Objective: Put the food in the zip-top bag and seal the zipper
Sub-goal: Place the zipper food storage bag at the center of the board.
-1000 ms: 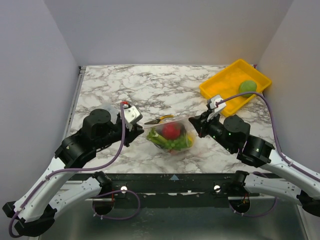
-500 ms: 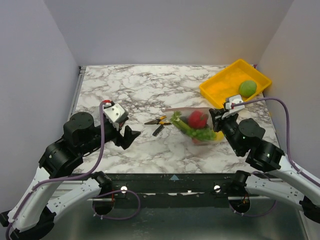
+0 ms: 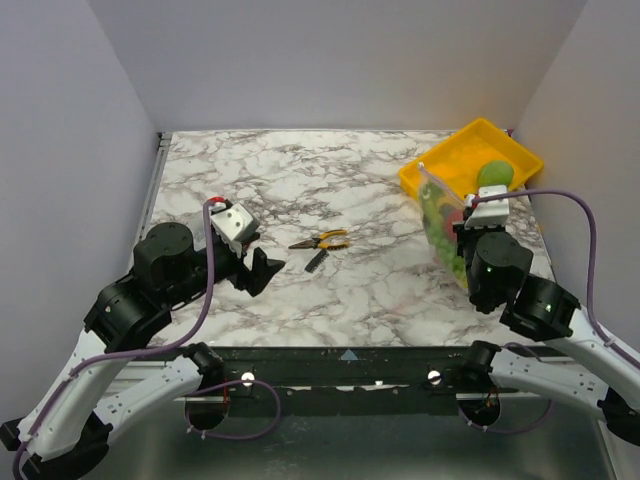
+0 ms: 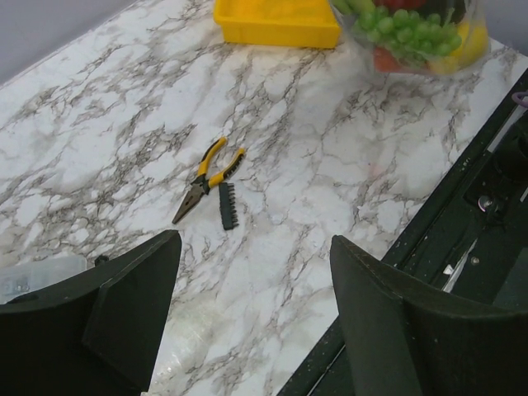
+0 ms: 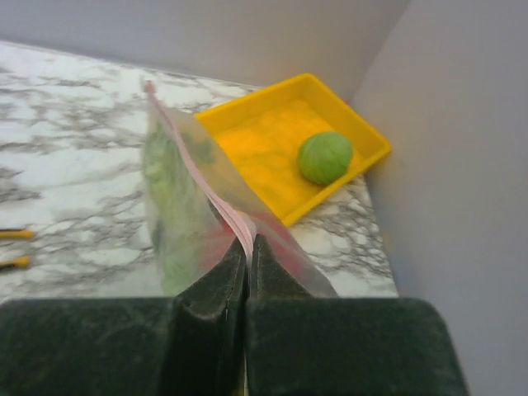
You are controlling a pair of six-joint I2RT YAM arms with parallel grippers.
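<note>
Through its middle the marble table (image 3: 350, 170) lies wide open to us, with only yellow-handled pliers (image 3: 322, 240) and a small black strip (image 3: 316, 261) there. Our left fingers (image 4: 136, 297) stand spread wide over the near left part, holding nothing. Room is tight at the right edge, close to the wall. There our right fingers (image 5: 210, 289) pinch the pink zipper (image 5: 219, 206), holding up the zip-top bag (image 3: 440, 225) with the food (image 4: 404, 21) inside, just beside the yellow tray (image 3: 450, 160).
</note>
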